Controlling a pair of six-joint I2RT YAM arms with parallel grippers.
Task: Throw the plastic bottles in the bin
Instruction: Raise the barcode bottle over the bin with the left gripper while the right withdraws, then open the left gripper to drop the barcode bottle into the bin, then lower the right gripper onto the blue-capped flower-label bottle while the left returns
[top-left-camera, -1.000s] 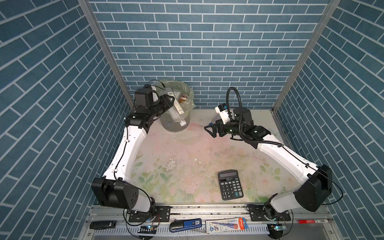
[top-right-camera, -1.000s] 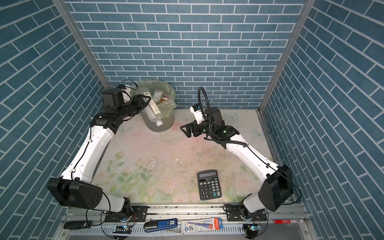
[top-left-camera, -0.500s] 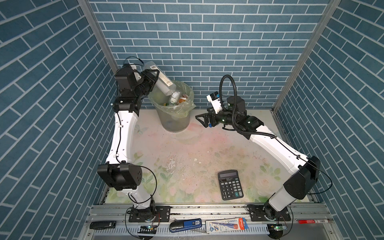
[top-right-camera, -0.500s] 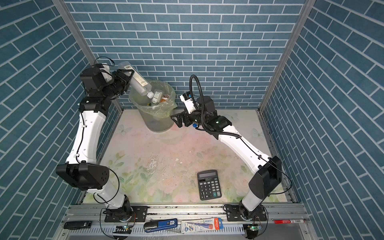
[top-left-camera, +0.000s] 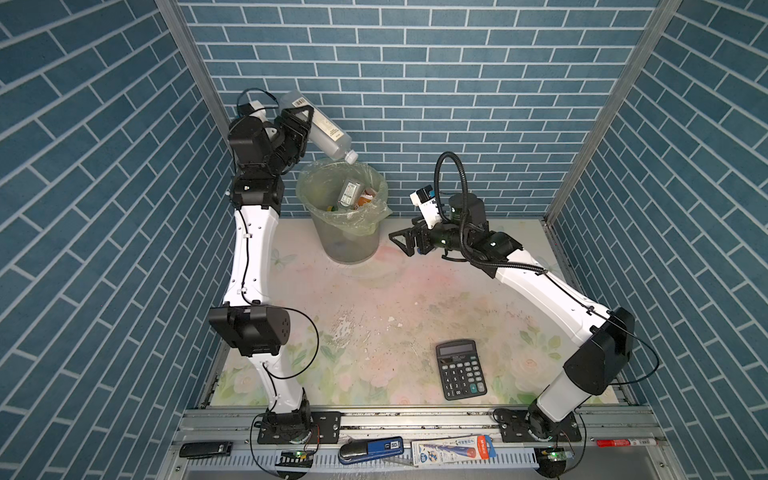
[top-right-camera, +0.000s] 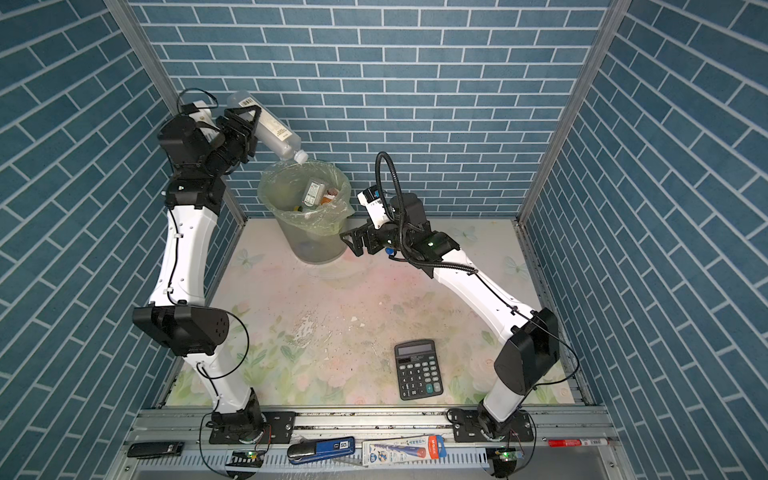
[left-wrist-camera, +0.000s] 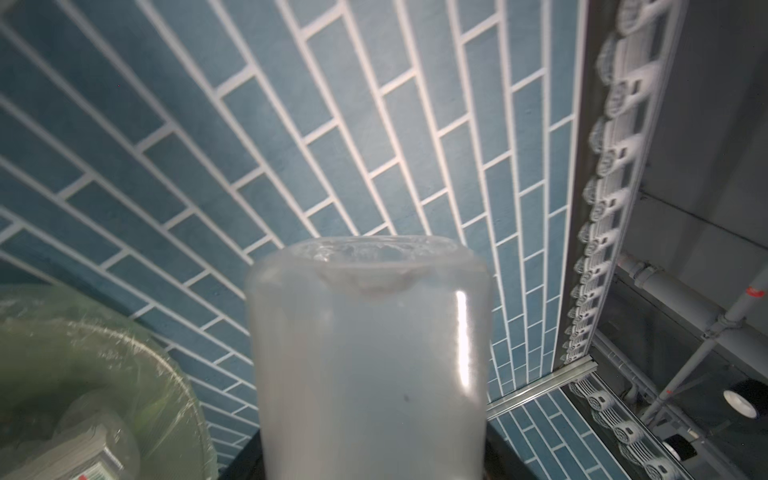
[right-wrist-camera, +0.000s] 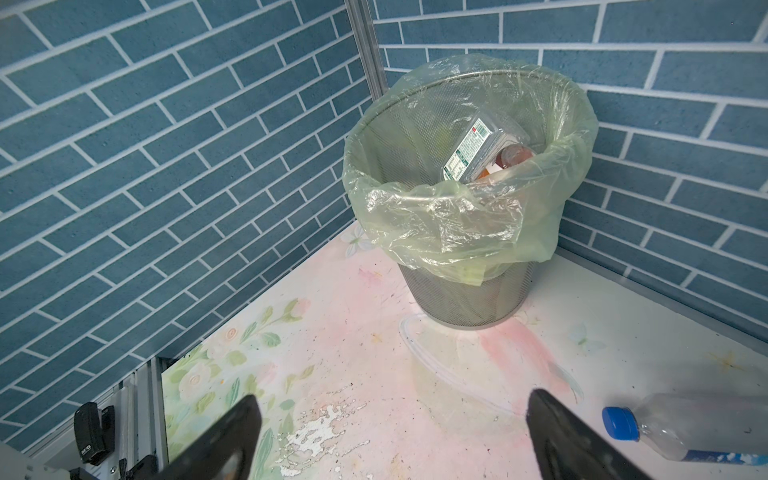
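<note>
**Drop it cap first, well inside the rim**

The left gripper (top-left-camera: 297, 124) is clamped on a clear bottle (top-left-camera: 324, 131), tilted cap (top-left-camera: 351, 156) down above the bin (top-left-camera: 353, 245) by the table's (top-left-camera: 374, 299) far left corner. The cap hangs over the far rim, so I would bring it nearer the mouth's middle before letting go, lest it glance off. The right gripper (top-left-camera: 404, 243), jaws apart and empty, hovers beside the bin. The left wrist view shows blurred bottle, wall and bin, hardly any fingers. A second bottle (right-wrist-camera: 685, 428) lies on the table by the right gripper, cut off in its wrist view, almost hidden in both top views
</note>
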